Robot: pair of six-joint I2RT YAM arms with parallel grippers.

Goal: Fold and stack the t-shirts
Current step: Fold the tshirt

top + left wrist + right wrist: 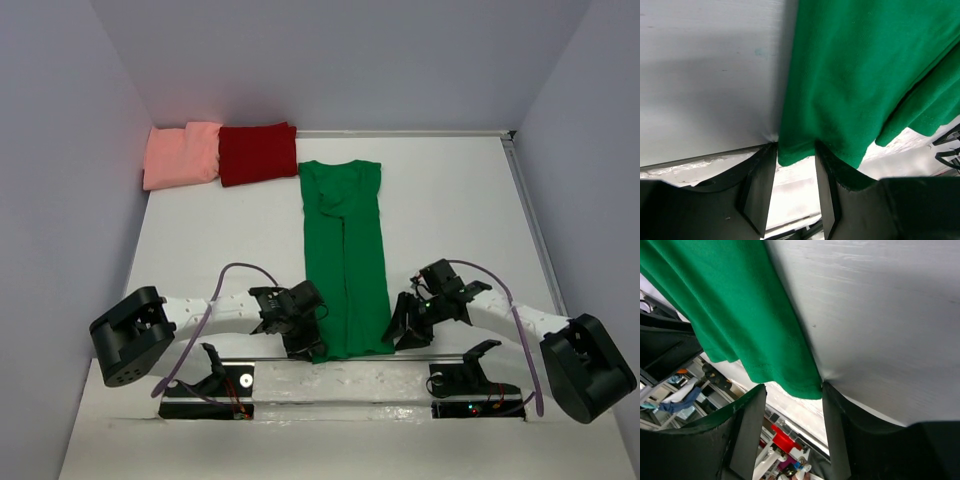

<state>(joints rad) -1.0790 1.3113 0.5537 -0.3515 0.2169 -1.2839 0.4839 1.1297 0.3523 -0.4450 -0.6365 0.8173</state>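
Note:
The bright green t-shirt (345, 250) lies folded lengthwise in a long strip down the middle of the white table (450, 210), its hem at the near edge. My left gripper (305, 345) is at the hem's left corner. In the left wrist view the left gripper (796, 150) is open, with that green corner (795, 152) between its fingertips. My right gripper (405, 330) is at the hem's right corner. In its wrist view the right gripper (792, 390) is open, and the green corner (800, 382) touches the right finger (837, 430). The salmon-pink t-shirt (182, 153) and the dark red t-shirt (258, 152) lie folded side by side at the back left.
Grey walls close in the table on the left, back and right. The near table edge with its metal rail (340, 365) runs just under both grippers. Both arm bases (205, 385) sit on it. Clutter below the edge, including a red part (785, 437), shows between the right fingers.

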